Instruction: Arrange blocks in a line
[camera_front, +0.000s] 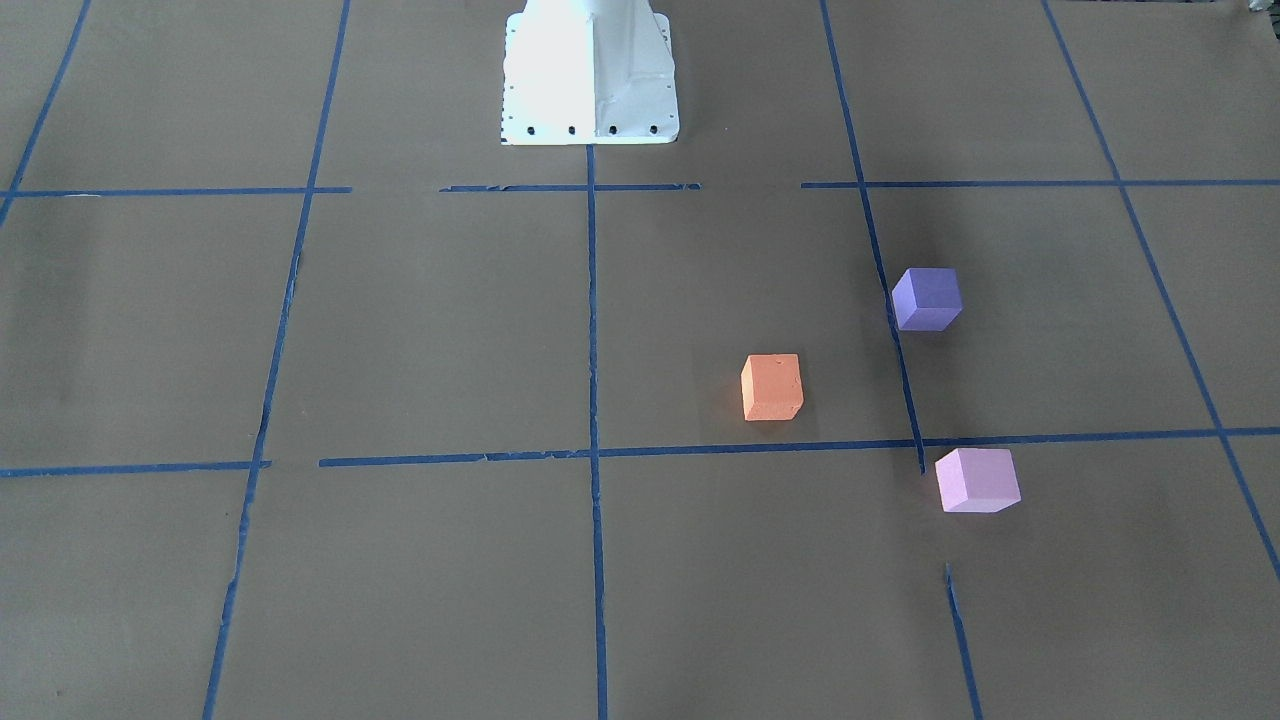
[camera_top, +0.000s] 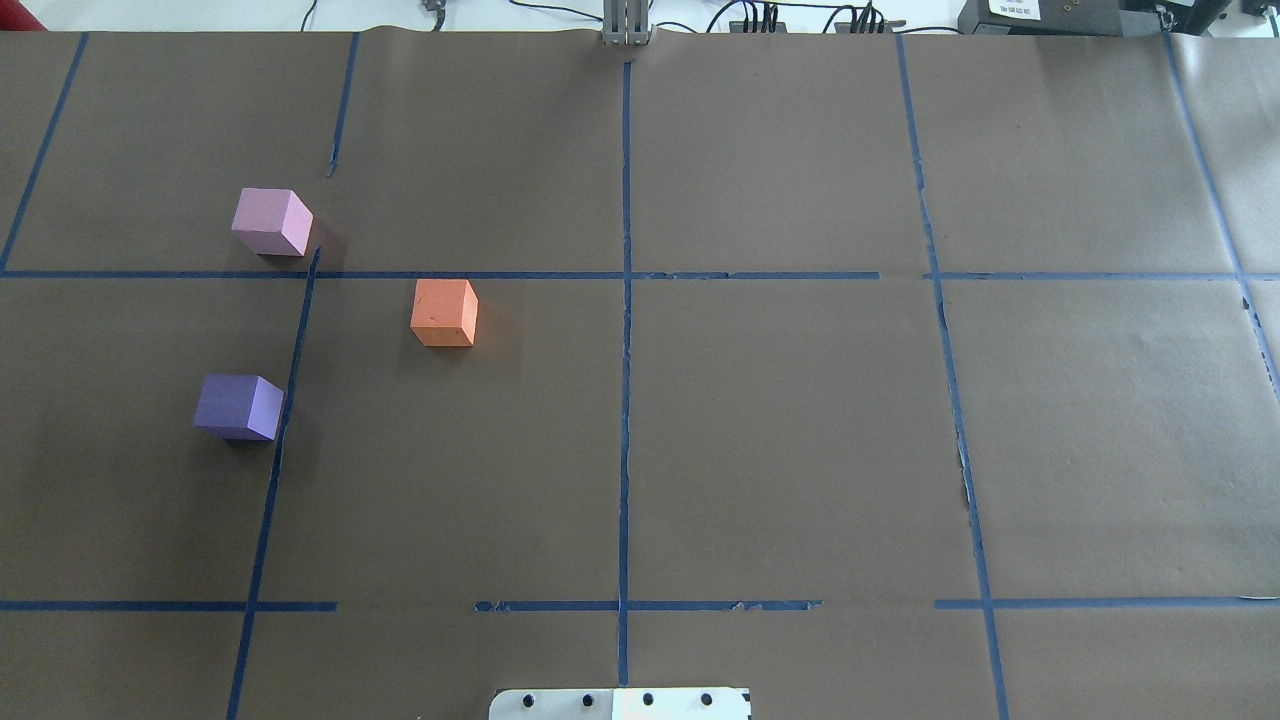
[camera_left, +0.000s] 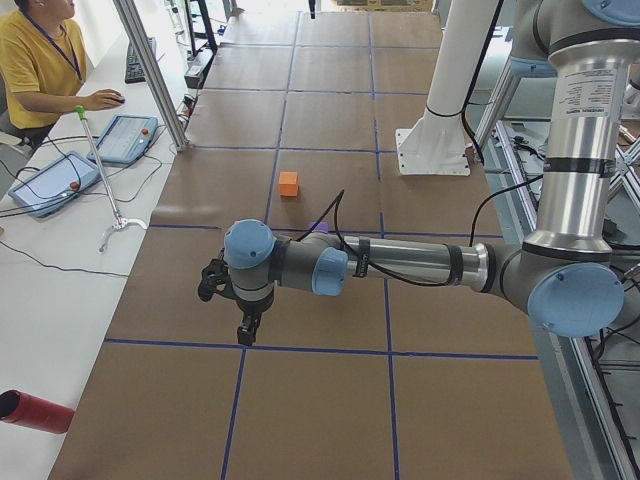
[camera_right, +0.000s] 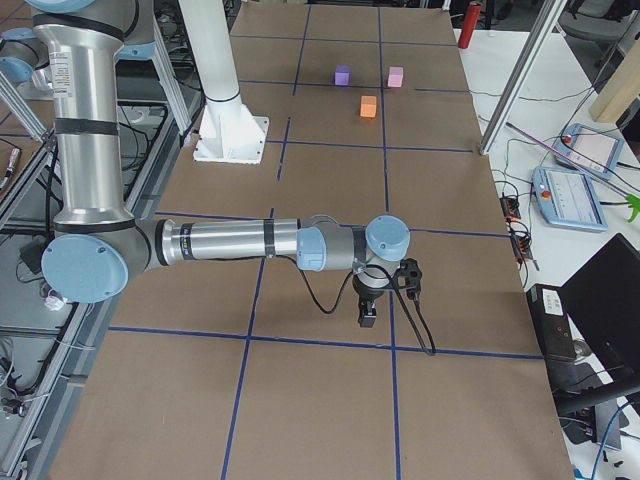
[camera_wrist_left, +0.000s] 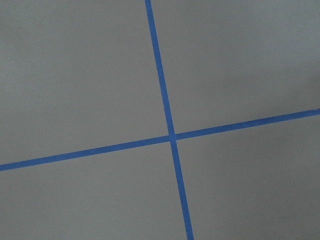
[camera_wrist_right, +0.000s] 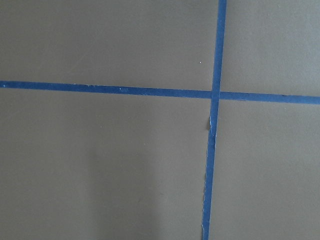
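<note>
On the left half of the table (camera_top: 780, 430), seen from overhead: orange block (camera_top: 444, 312), purple block (camera_top: 238, 406), pink block (camera_top: 271, 222), all apart, in a triangle.
Orange block: closest to the centre, just on the near side of the far cross tape.
Purple block: nearest the robot, just left of a tape line (camera_top: 283, 440).
Pink block: farthest, beyond the cross tape.
Left gripper (camera_left: 245, 335): pointing down over bare paper, well apart from the blocks; spread or pressed together, cannot tell.
Right gripper (camera_right: 367, 318): likewise over bare paper at the other end; cannot tell either.
</note>
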